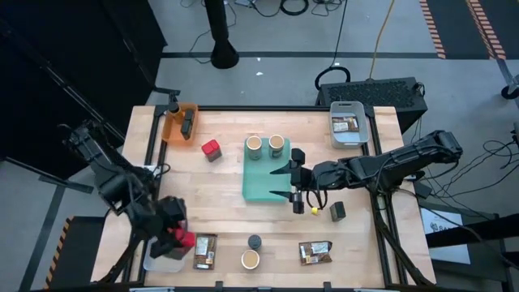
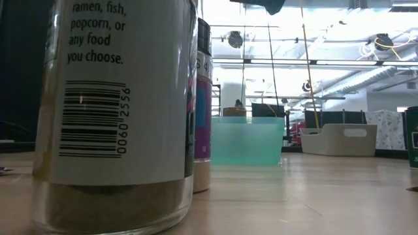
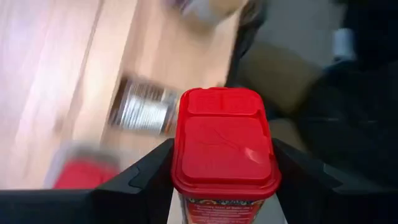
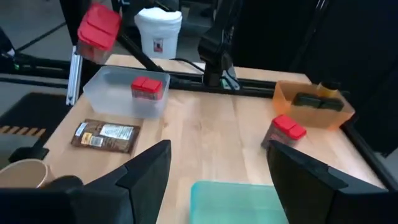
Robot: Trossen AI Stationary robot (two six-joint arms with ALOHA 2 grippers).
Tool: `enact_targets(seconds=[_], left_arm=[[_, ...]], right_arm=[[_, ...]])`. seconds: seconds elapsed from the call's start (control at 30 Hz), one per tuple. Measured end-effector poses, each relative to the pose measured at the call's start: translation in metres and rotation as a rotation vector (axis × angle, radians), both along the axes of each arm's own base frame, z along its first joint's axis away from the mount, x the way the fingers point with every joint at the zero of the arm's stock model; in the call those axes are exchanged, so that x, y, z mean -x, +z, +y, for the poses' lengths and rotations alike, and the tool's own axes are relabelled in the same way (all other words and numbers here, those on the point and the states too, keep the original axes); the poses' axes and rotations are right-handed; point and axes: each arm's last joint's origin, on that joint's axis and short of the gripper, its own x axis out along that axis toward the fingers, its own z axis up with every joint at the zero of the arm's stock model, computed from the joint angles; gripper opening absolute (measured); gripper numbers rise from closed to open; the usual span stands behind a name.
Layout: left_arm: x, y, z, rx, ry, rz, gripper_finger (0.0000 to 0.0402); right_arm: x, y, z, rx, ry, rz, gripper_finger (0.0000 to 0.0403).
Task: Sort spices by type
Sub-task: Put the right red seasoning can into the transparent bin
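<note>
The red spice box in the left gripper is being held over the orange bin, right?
Not quite. The left gripper does hold a red spice box, but it hangs over the clear bin at the table's near left corner, where another red box already lies. The orange bin is at the far left corner. The high view shows it.

- Two round jars (image 1: 265,146) in tray (image 1: 258,186), table centre.
- Packet (image 1: 346,125) in bin (image 1: 350,107), right rear corner.
- Left gripper (image 1: 180,238) holds box (image 3: 224,146) above container (image 4: 102,90), which holds a second box (image 4: 149,88).
</note>
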Motion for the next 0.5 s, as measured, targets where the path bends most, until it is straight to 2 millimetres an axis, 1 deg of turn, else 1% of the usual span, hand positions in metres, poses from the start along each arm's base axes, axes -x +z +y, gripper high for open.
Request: enact_targets(seconds=[0.1,0.17,0.23,0.37,0.5], left_arm=[[0.012,-0.008,-0.011,-0.034,0.039,0.08,0.0221],[0.02,-0.014,-0.019,-0.101,0.053,0.089,0.0221],[0.029,-0.02,-0.027,-0.182,0.047,0.072,0.0221],[0.042,-0.041,-0.05,-0.335,-0.08,0.03,0.0221],[0.055,-0.054,-0.07,-0.465,-0.174,-0.067,0.0221]], right_arm=[[-0.007,-0.005,0.003,-0.036,-0.007,-0.011,0.0251],[-0.011,-0.008,0.007,-0.046,-0.001,-0.024,0.0251],[-0.012,-0.006,0.011,-0.056,0.008,-0.053,0.0251],[-0.011,-0.001,0.021,-0.092,0.034,-0.112,0.0251],[-0.011,0.002,0.032,-0.094,0.073,-0.156,0.0251]])
